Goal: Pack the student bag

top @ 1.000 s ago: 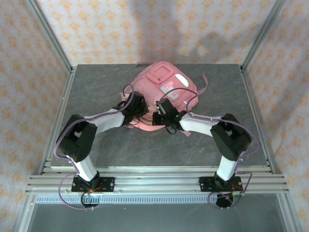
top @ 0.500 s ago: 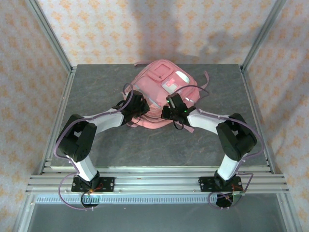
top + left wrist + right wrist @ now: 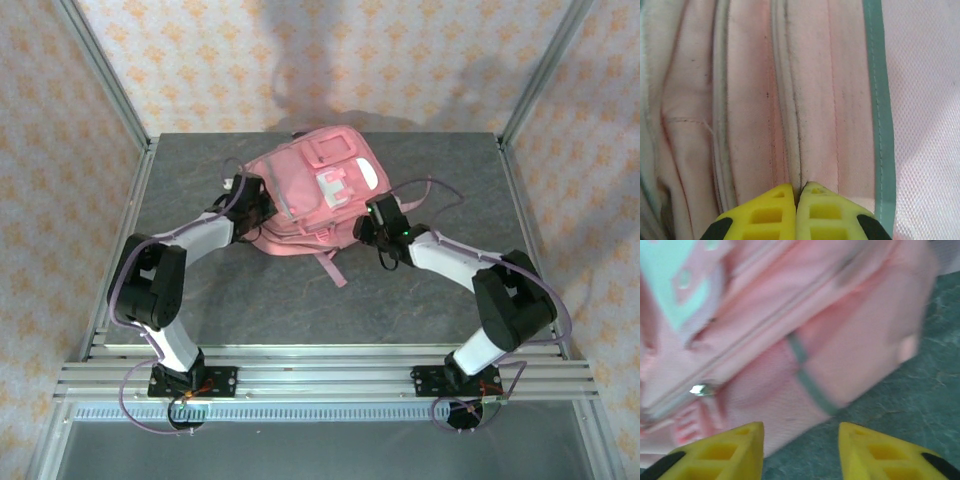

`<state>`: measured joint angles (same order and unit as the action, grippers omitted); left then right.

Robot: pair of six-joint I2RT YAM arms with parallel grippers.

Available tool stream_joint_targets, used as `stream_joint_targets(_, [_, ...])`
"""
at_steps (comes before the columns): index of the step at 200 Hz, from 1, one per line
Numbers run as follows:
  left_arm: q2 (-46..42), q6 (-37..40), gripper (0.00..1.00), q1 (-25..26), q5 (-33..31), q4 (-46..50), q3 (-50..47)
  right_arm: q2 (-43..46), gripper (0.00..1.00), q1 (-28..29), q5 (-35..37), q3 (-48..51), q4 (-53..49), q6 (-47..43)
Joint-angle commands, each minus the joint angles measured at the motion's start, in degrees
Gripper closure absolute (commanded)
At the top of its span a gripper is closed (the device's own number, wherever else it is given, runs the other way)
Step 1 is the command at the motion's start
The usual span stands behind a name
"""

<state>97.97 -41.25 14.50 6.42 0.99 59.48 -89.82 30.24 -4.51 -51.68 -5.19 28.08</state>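
The student bag (image 3: 310, 190), a pink backpack with grey zip trims and a white patch, lies flat at the back middle of the table. My left gripper (image 3: 262, 208) is at its left side. In the left wrist view its yellow fingertips (image 3: 799, 187) are shut, pinching a seam fold of the bag's fabric (image 3: 830, 100). My right gripper (image 3: 362, 228) sits at the bag's near right corner. Its jaws (image 3: 800, 427) stand open with bare table between them, just short of the bag's side pocket (image 3: 805, 315).
A loose pink strap (image 3: 333, 268) trails from the bag toward me across the grey tabletop (image 3: 200, 290). Another strap (image 3: 432, 188) loops out on the bag's right. Metal frame posts (image 3: 105, 75) and patterned walls close in the sides and back.
The bag has slid left and turned, pulled by my left gripper. My right gripper has let go of the bag, opened and drawn off to the right.
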Motion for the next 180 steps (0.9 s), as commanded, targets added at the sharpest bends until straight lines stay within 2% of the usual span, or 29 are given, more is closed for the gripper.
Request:
stream_joint_targets(1, [-3.5, 2.3, 0.84, -1.6, -4.6, 3.8, 0.9, 2.2, 0.48, -1.4, 3.8, 2.4, -2.1, 1.3])
stream_joint_targets(19, [-5.7, 3.2, 0.43, -1.7, -5.4, 4.3, 0.0, 3.3, 0.3, -1.9, 6.1, 2.6, -2.7, 1.7])
stream_joint_targets(29, [-6.7, 3.8, 0.33, -1.6, -5.6, 4.9, -0.4, 3.6, 0.22, -2.2, 6.5, 2.0, -2.9, 1.6])
stream_joint_targets(32, [-7.0, 4.0, 0.31, -1.6, -5.6, 5.1, -0.5, 3.7, 0.07, -2.4, 6.5, 1.8, -2.9, 1.6])
stream_joint_targets(34, [-7.2, 4.1, 0.28, -1.7, -5.6, 5.3, -0.7, 3.8, 0.02, -2.4, 6.5, 1.7, -2.9, 1.4])
stream_joint_targets(41, [-8.0, 4.5, 0.17, -1.7, -5.7, 5.6, -1.0, 3.7, 0.0, -2.5, 6.6, 1.0, -3.0, 1.1])
stream_joint_targets(44, [-8.3, 4.6, 0.06, -1.6, -5.8, 5.7, -1.2, 3.8, 0.0, -2.5, 6.7, 0.7, -3.2, 1.1])
stream_joint_targets(47, [-8.5, 4.8, 0.01, -1.6, -6.0, 5.8, -1.4, 3.7, 0.0, -2.6, 6.8, 0.2, -3.4, 1.0])
stream_joint_targets(84, [-14.8, 8.5, 0.01, -1.5, -9.6, 6.0, -2.5, 2.3, 0.0, -3.5, 10.2, -7.1, -5.9, -0.1])
stream_joint_targets(109, [-19.0, 13.2, 0.01, -1.6, -16.0, 4.6, -1.5, 0.8, 0.0, -6.7, 14.0, -12.5, -6.5, -1.0])
stream_joint_targets(128, [-20.4, 17.9, 0.01, -1.9, -22.1, 3.4, -0.1, 0.8, 0.0, -8.7, 23.0, -14.0, -4.3, -3.5])
stream_joint_targets(154, [-20.4, 25.0, 0.01, -3.0, -29.2, -0.4, -0.5, 2.8, 0.0, -9.9, 42.2, -8.7, 9.4, -7.7])
stream_joint_targets(180, [-22.2, 29.3, 0.01, -5.2, -32.2, -7.2, -5.9, 4.5, 0.0, -15.8, 49.1, -4.6, 14.0, -7.2])
